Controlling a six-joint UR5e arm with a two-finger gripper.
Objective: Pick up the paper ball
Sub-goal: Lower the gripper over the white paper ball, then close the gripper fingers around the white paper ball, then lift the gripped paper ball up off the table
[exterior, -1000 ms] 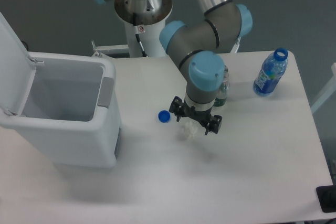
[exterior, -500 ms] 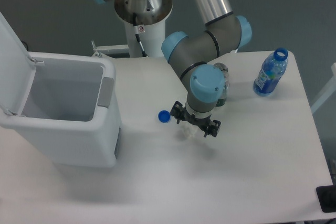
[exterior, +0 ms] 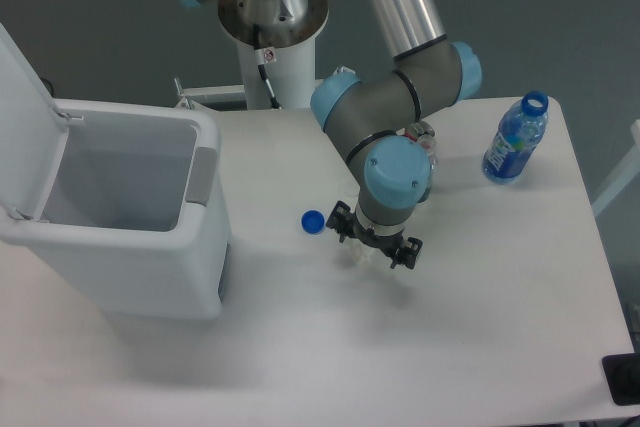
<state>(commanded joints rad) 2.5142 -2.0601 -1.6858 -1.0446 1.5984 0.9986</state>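
The paper ball (exterior: 358,251) is a small whitish crumpled wad on the white table, mostly covered by my wrist. My gripper (exterior: 375,239) hangs straight over it, low near the table. Its two black fingers stand apart, one on the ball's left (exterior: 341,224) and one on its right (exterior: 409,250), so the gripper is open with the ball between them. I cannot tell whether the fingers touch the ball.
A blue bottle cap (exterior: 312,221) lies just left of the gripper. A small clear bottle (exterior: 421,137) stands behind my arm. A blue water bottle (exterior: 515,137) stands at the back right. A white bin (exterior: 120,247) with raised lid is at the left.
My gripper has come down over the paper ball and shifted slightly towards the front. Its fingers stay apart. The ball and the blue cap have not moved.
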